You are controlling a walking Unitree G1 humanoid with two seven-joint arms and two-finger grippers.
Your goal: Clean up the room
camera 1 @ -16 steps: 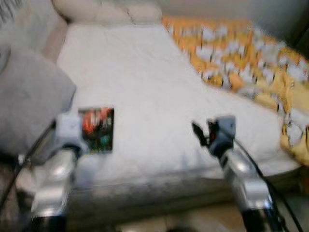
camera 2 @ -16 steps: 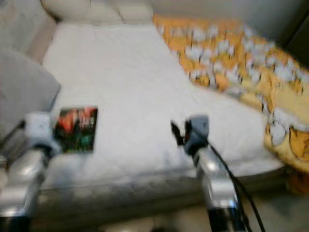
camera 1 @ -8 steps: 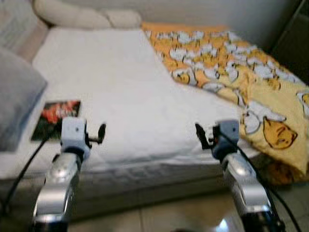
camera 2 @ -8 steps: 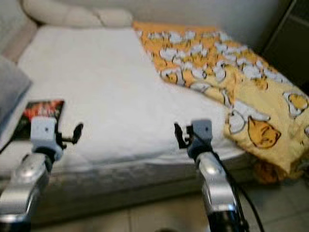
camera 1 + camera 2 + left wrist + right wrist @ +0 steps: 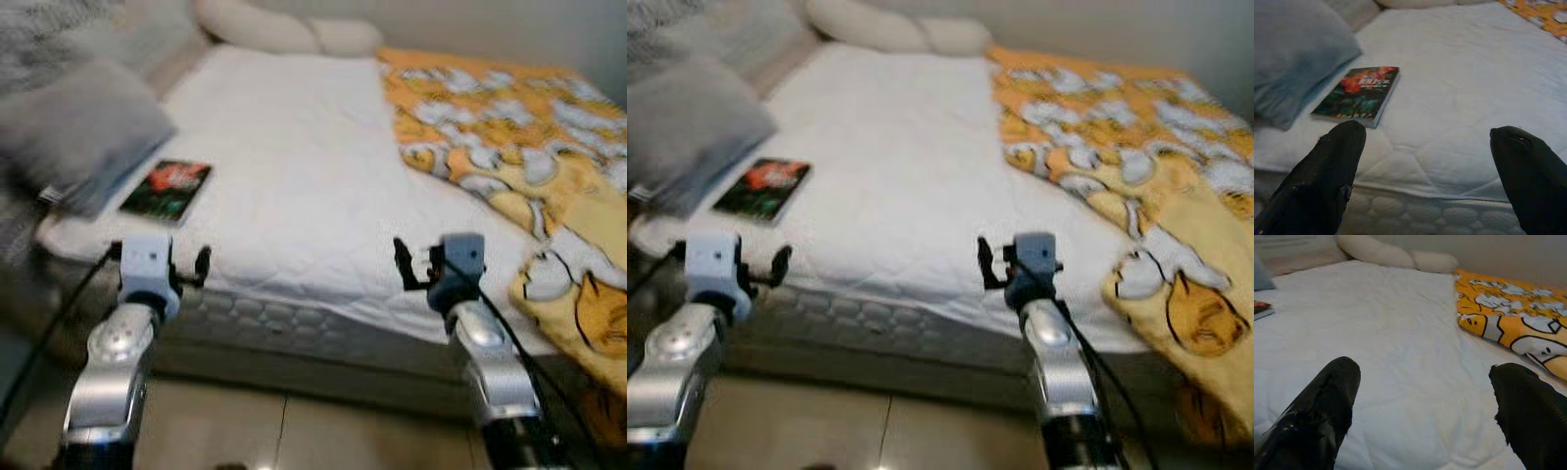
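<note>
both end effectors, left [image 5: 1427, 142] and right [image 5: 1422, 377], spread wide; book [image 5: 1357, 94] title blurred.

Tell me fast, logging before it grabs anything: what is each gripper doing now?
Left gripper: open, holding nothing, held before the bed edge near the book.
Right gripper: open, holding nothing, over the bed edge.

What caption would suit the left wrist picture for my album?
Left hand, fingers apart, faces a book lying beside a grey pillow on the white bed.

book [image 5: 167, 189] on bed [image 5: 294, 166] left | pillow [image 5: 83, 127] beside it | blanket [image 5: 509, 147] right
</note>
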